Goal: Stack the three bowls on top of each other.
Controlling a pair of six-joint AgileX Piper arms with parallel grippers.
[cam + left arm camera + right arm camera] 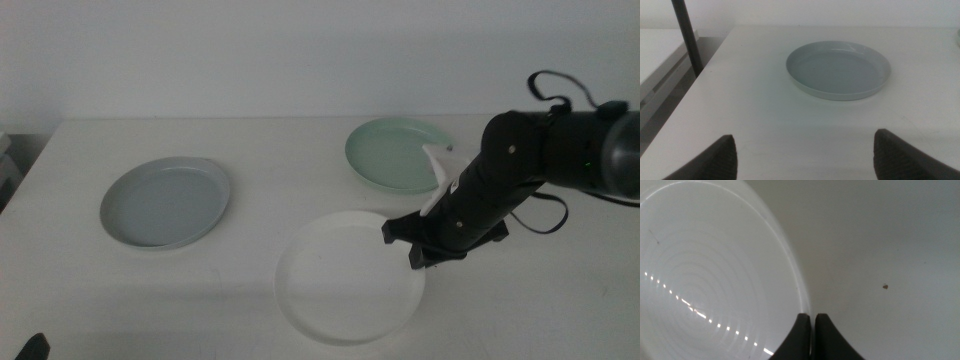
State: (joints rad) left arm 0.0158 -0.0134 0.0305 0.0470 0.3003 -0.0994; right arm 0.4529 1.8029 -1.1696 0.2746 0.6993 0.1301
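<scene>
A: Where do the three bowls sit?

B: In the middle view the grey bowl (166, 202) lies at left centre of the frame on the bench (250, 150), the green bowl (395, 153) at upper right of centre, and the white bowl (345, 290) at lower centre. All three rest flat and apart from one another, none stacked.

A: Which arm is at work?

B: The right one. It comes in from the right edge of the frame, and the right tool (432, 243) is down at the white bowl's right rim, below the green bowl.

A: Is it grasping?

B: Yes. In the right wrist view the right tool (813, 328) has its two jaws pressed nearly together with the white bowl's (715, 280) thin rim pinched between them, one jaw inside the bowl, one outside over the bare bench (890, 240).

A: And the left arm?

B: It waits; only a dark bit shows at the bottom left corner of the middle view. In its wrist view the left tool (802, 155) is spread wide with nothing between the jaws, hanging over the bench (765, 125), and the grey bowl (837, 70) lies ahead of it, well apart.
</scene>
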